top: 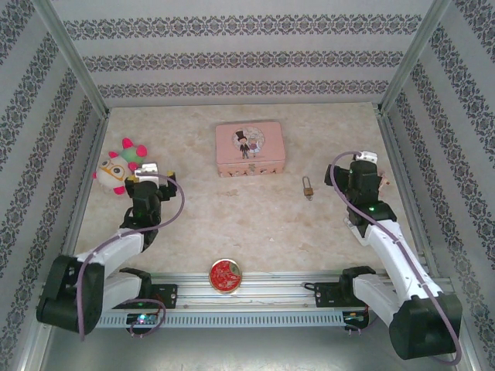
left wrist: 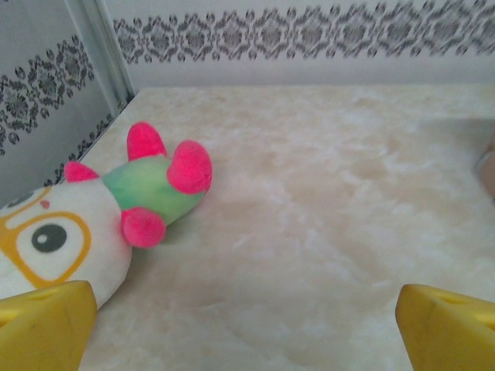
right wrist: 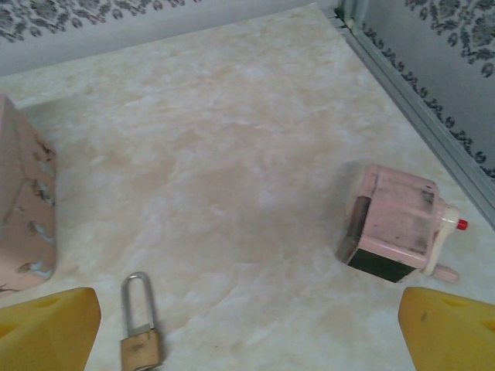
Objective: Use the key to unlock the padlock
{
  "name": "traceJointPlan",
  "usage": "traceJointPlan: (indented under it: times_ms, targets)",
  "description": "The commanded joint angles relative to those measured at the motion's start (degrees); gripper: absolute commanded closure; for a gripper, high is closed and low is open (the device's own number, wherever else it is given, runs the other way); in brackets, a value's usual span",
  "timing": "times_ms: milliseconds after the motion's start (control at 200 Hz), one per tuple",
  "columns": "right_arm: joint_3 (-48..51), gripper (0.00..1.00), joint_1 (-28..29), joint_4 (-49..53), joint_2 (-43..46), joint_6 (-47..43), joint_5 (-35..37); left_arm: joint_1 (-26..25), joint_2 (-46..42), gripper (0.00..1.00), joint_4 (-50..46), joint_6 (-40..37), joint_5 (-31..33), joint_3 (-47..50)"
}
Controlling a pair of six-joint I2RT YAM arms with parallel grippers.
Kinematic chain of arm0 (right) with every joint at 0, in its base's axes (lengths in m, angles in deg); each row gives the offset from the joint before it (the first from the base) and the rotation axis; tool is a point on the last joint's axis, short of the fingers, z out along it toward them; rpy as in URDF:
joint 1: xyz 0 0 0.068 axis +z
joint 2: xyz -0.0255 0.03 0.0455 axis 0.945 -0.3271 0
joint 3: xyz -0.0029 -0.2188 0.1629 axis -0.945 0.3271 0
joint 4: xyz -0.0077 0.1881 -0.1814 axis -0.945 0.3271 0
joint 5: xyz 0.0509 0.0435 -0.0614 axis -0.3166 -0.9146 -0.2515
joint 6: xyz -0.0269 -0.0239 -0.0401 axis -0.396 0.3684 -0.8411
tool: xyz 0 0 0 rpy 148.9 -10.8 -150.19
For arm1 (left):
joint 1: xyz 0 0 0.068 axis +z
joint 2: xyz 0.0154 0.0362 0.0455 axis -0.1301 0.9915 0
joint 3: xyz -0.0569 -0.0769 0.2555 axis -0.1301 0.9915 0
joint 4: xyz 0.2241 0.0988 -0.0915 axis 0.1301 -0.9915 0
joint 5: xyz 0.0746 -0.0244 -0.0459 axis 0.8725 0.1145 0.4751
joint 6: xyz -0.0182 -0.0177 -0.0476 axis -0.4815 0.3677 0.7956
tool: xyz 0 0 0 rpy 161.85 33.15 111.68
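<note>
A small brass padlock [top: 308, 186] with a thin metal shackle lies flat on the marbled beige table [top: 232, 224], to the right of a pink illustrated rectangular tin [top: 249, 149] and nearer the arms. The right gripper [right wrist: 247, 328], further right of the tin, holds its yellow fingers [right wrist: 46, 332] spread wide and empty, with the padlock on the table just beside one finger. The left gripper [left wrist: 247, 325], far left of the tin beside a white, green and pink plush toy [left wrist: 116, 209], is likewise released and empty.
</note>
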Motion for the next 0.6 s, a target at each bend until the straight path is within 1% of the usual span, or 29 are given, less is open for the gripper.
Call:
traceJointPlan:
  times_ms: [0,120,215,285,365,440,600]
  targets:
    - [4.84,0.02,-0.44,-10.26,0.17,-4.38,2.74,2.04,4.97,0.01,12.7,-3.31,-1.51,0.64]
    - [13.53,0.02,-0.47,-25.03,1.38,-8.79,4.97,3.18,11.89,0.01,17.95,-3.36,-3.81,0.18]
    - [19.8,0.02,-0.61,-35.21,1.88,-13.54,4.8,4.19,16.44,0.01,20.39,-2.96,-5.69,-0.72]
    - [21.16,0.02,-1.5,-37.31,1.27,-15.3,3.93,5.0,19.57,0.01,20.89,-2.51,-7.27,-1.78]
    - [21.34,0.02,-3.7,-38.33,-0.56,-14.76,1.14,5.9,22.57,0.01,21.69,-1.85,-9.17,-2.59]
    - [22.33,0.02,-5.32,-43.37,-3.28,-13.59,-2.33,6.8,24.53,0.01,22.69,-1.49,-10.9,-2.83]
    - [21.01,0.02,-6.33,-50.76,-11.51,-13.85,-6.23,9.14,25.23,0.01,24.74,-0.2,-15.84,-1.94]
